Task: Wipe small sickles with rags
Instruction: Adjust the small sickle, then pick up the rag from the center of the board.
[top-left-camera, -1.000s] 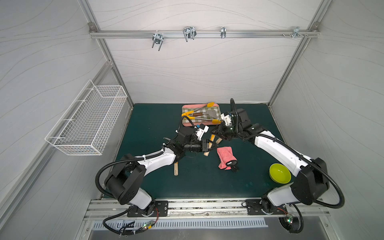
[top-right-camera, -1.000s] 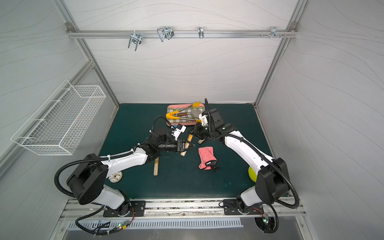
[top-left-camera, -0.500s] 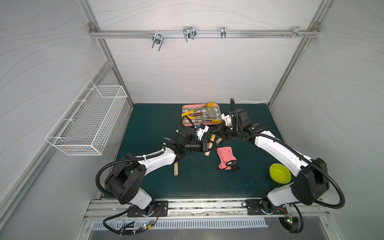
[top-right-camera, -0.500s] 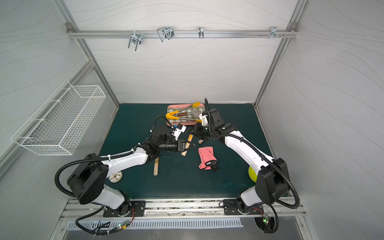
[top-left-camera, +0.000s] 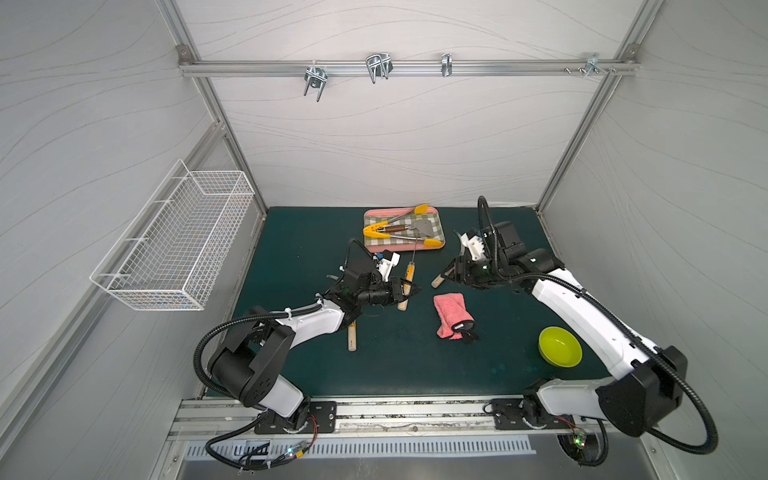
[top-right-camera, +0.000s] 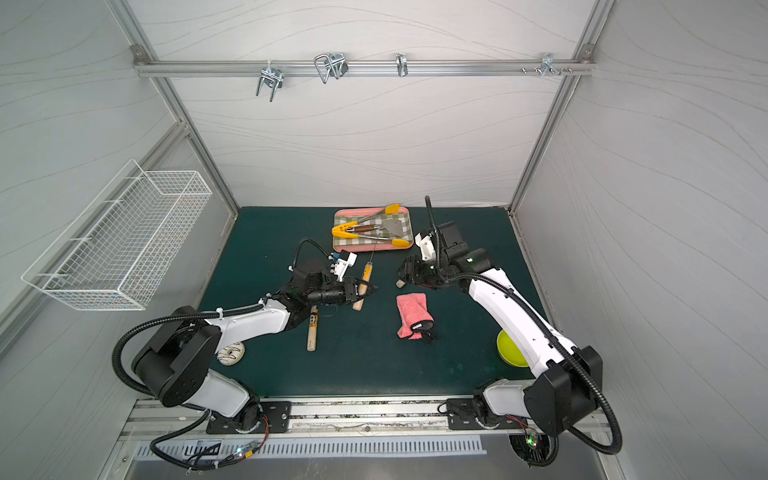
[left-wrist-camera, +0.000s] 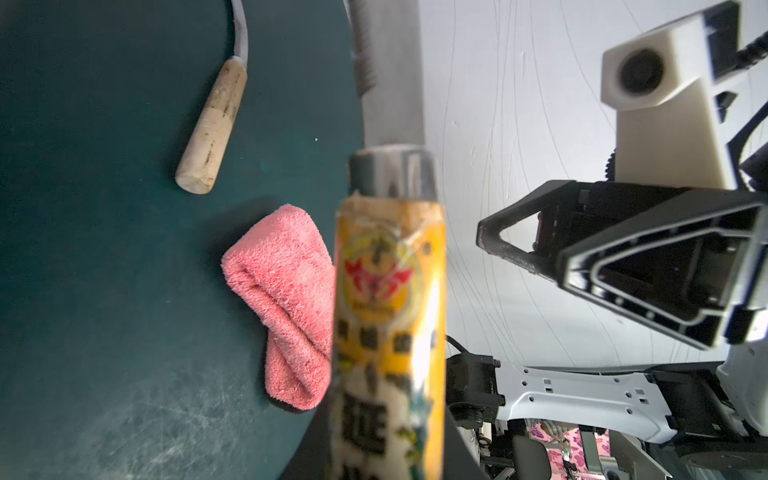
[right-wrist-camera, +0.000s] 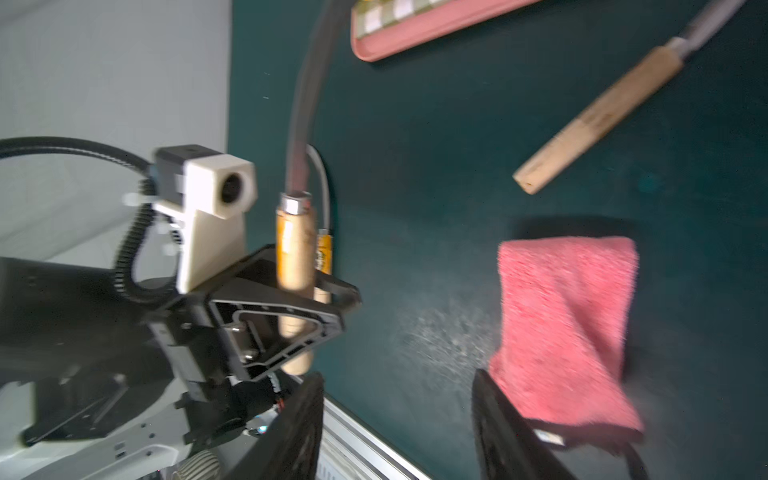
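The left jaws were clenched on one sickle (left-wrist-camera: 388, 324), held up left of the pink rag (top-left-camera: 451, 309) on the tabletop (top-left-camera: 311, 249), and the right jaws hung released and empty on its far side, so they might bump the loose sickle (right-wrist-camera: 598, 120) beside them.

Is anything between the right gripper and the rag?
Nothing visible. The open right gripper hangs close to the rag with only bare mat between; the loose sickle lies off to the side, clear of that path.

There are three sickles (top-left-camera: 402, 305) (top-left-camera: 352, 338) (top-left-camera: 437, 281), one rag (top-left-camera: 449, 309), one tray (top-left-camera: 386, 210), one pair of tongs (top-left-camera: 376, 229), one spatula (top-left-camera: 423, 226) and one bowl (top-left-camera: 560, 347).
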